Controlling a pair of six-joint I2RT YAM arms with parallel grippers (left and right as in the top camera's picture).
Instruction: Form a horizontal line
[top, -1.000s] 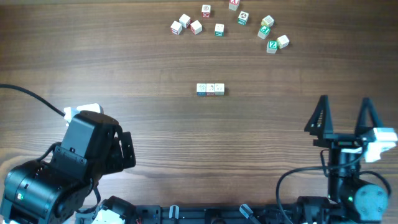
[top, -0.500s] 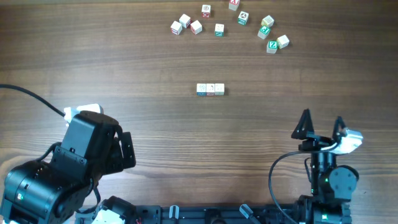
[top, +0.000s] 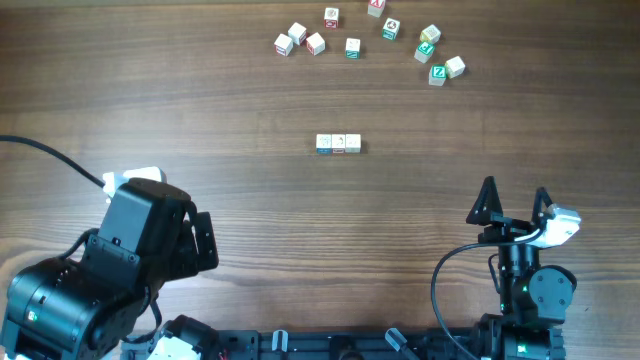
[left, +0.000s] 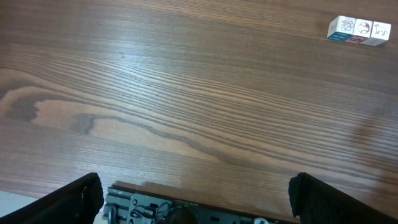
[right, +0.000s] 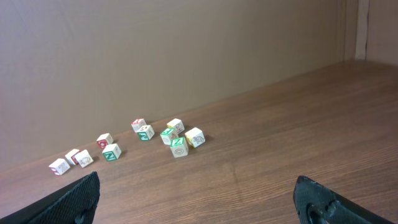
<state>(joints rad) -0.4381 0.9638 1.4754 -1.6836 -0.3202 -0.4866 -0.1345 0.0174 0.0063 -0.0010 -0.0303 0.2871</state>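
Note:
Three tiny white letter cubes form a touching horizontal row (top: 338, 144) at the table's middle: blue-printed at left, red-printed in the middle, mostly plain at right. The row also shows at the top right of the left wrist view (left: 359, 30). My left gripper (left: 193, 199) is open and empty at the near left, over the table's front edge. My right gripper (top: 514, 203) is open and empty at the near right, far from the row. The row is out of the right wrist view (right: 196, 199).
Several loose cubes, green- and red-printed, lie scattered along the far edge (top: 352, 47), also seen in the right wrist view (right: 179, 147). A black cable (top: 50, 155) runs in from the left. The arm bases sit along the front edge.
My right arm has pulled back toward the front edge and a little left, its gripper still open. The cube row and the left arm have not moved.

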